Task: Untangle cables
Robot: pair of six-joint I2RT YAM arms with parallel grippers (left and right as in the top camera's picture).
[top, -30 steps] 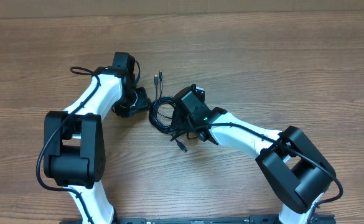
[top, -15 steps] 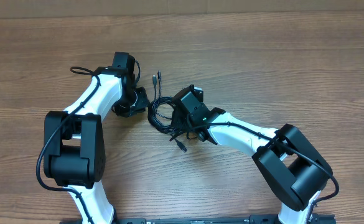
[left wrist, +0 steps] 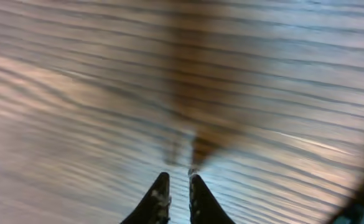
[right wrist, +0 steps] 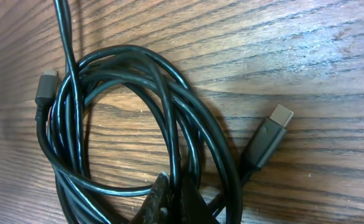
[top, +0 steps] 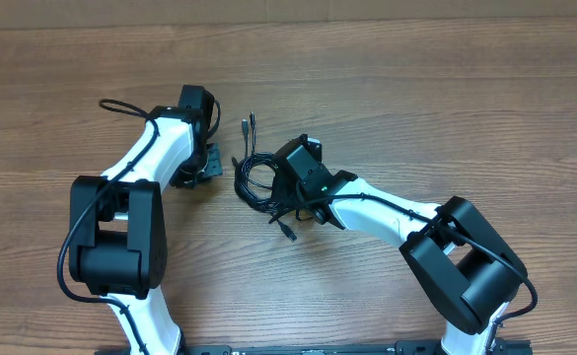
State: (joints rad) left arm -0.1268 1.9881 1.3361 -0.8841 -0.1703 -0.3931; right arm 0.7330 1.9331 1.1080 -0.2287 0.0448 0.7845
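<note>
Cables (right wrist: pixel 63 137): black coil on the wooden table (top: pixel 446 99), centre of the overhead frame, two plugs trailing toward the top.
Left gripper (top: pixel 209 163): just left of the coil, apart from it, fingertips nearly together, nothing between them.
Right gripper (right wrist: pixel 171 186): clamped on the coil's lower strands.

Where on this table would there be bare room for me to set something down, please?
The far strip of table beyond both arms is bare, and so is the near middle between the bases. It is crowded at the centre, where the right tool grips the cables beside the left tool.
</note>
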